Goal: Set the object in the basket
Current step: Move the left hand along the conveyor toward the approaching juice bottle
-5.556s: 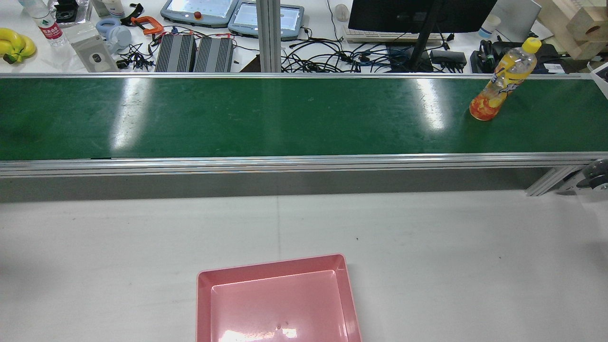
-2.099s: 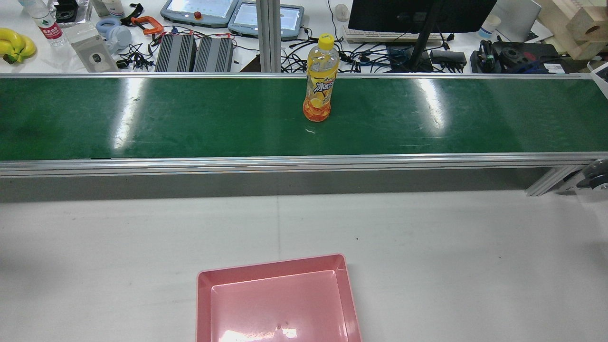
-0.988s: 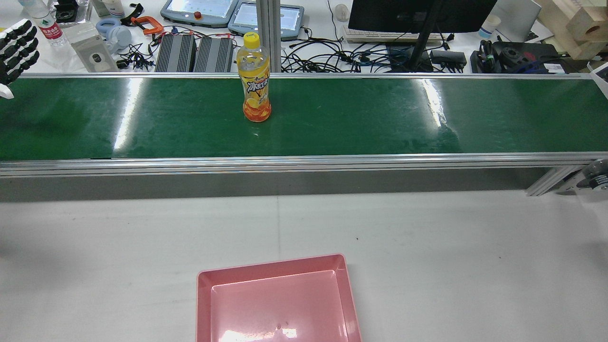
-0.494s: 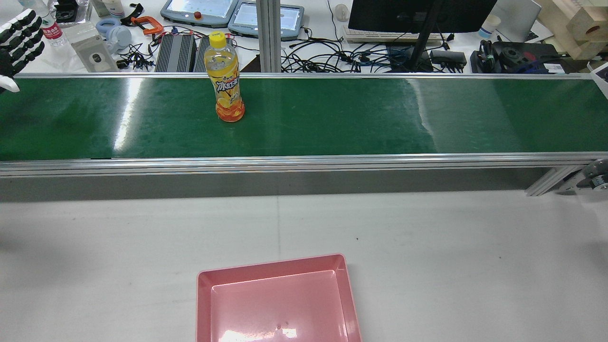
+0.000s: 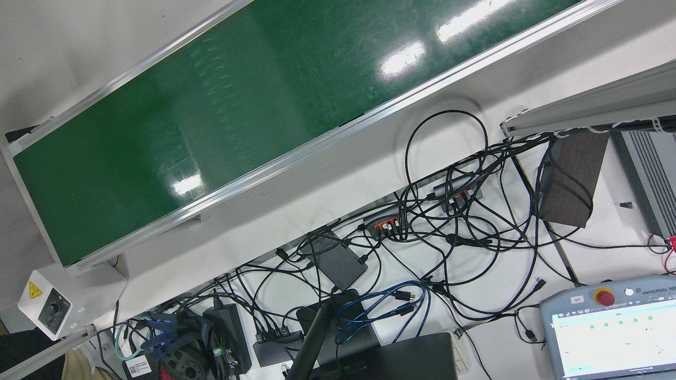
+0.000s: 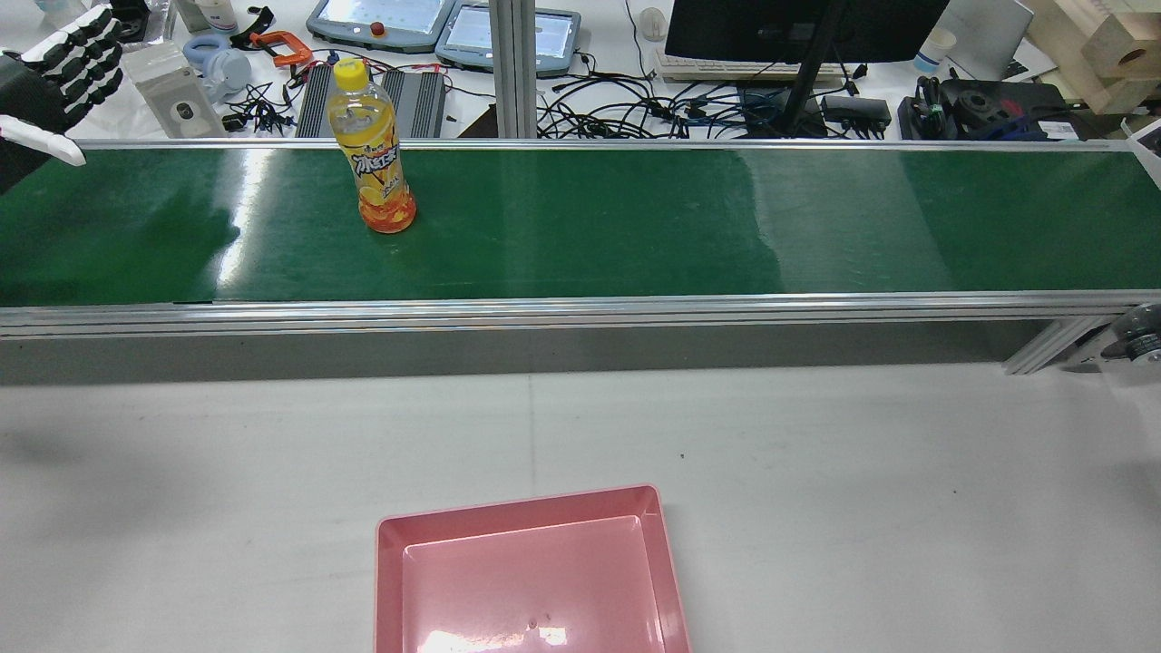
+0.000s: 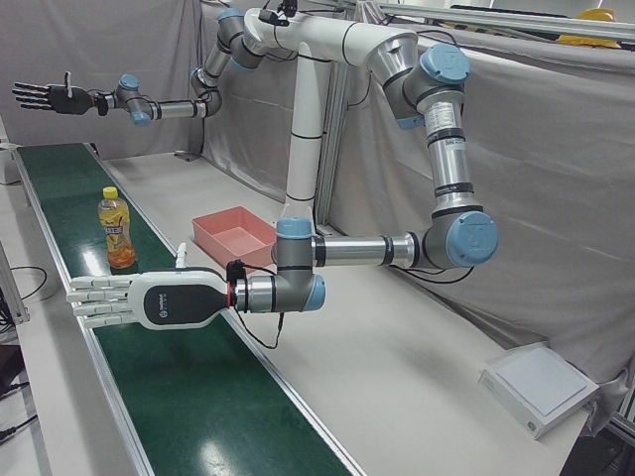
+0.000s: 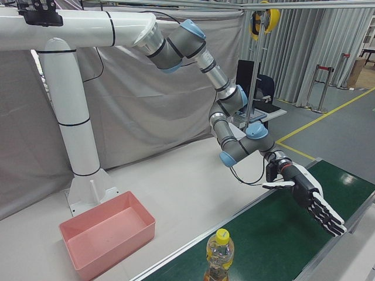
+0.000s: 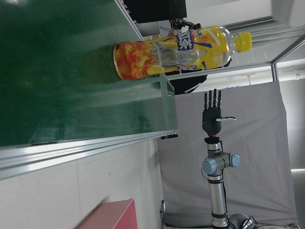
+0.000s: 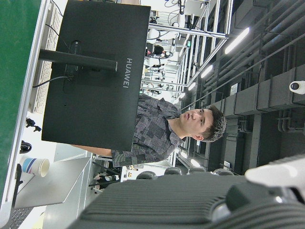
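An orange drink bottle (image 6: 374, 163) with a yellow cap stands upright on the green conveyor belt (image 6: 635, 227), in its left third. My left hand (image 6: 54, 82) hovers open over the belt's left end, flat with fingers spread, well apart from the bottle. The left-front view shows this hand (image 7: 139, 302) nearer than the bottle (image 7: 117, 230), and my right hand (image 7: 45, 96) open high over the far end. The left hand view has the bottle (image 9: 176, 50) close and the right hand (image 9: 212, 112) far off. The pink basket (image 6: 517, 499) sits empty on the white table.
Beyond the belt lie cables, teach pendants and a monitor (image 6: 798, 27). A person (image 10: 162, 133) sits behind that monitor. An aluminium rail (image 6: 580, 308) edges the belt on the table side. The white pedestal (image 8: 82, 170) stands behind the basket (image 8: 70, 240).
The bottle has ridden the belt from its right end to its left third. My left hand came into view at the left edge and moved inward.
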